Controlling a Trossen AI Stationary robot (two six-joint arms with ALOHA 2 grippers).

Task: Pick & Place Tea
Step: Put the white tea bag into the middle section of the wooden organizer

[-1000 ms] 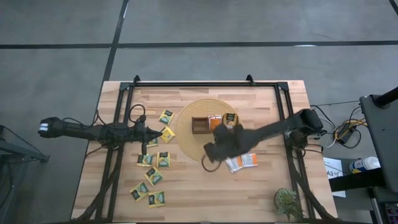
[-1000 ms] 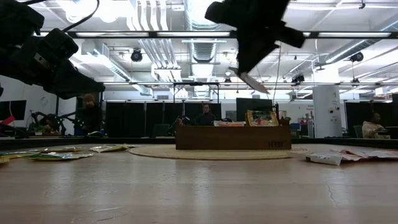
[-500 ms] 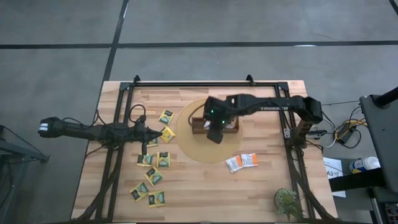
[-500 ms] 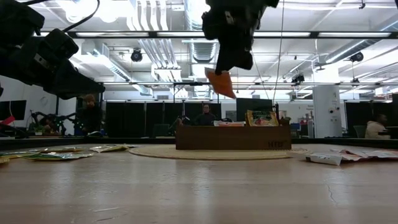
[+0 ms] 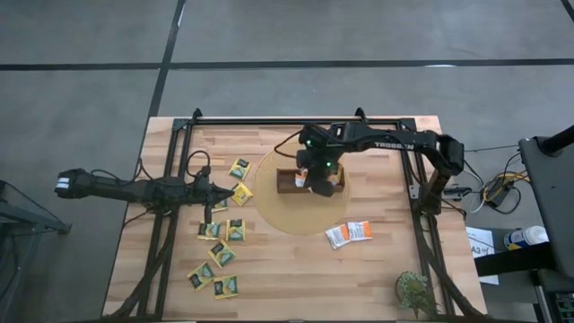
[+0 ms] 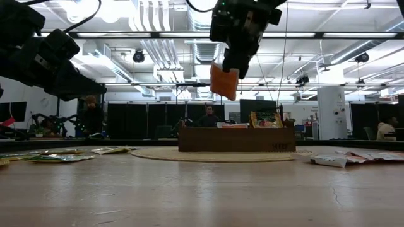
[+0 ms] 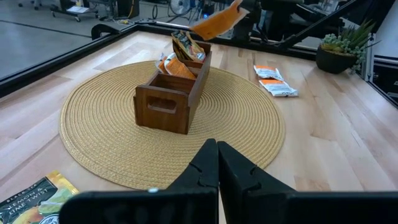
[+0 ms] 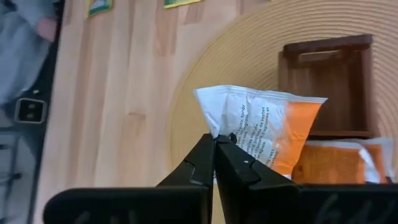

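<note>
Wooden worktop, pale planks, framed by black rails. Round woven mat at its middle, taken here as the landmark. Brown three-compartment wooden tray on the mat's centre, long axis running left-right in the high view; the two compartments toward the right arm's side filled with orange and dark packets, the end one toward the left arm bare.

Right arm reaching in over the mat; right gripper well above the tray, fingers pressed together and pinching a white-and-orange tea packet by its white corner. Packet hanging tilted above the tray, long axis slanted, orange end pointing down toward the compartments, clear of the wood.

Left arm stretched level off the mat's left edge; left gripper pressed together, holding nothing, hovering just outside the mat.

Two white-and-orange packets lying flat just off the mat's lower right edge. Yellow-green packets scattered flat off the mat's left and lower left. Small potted plant well apart from the mat, at the worktop's near right corner.
</note>
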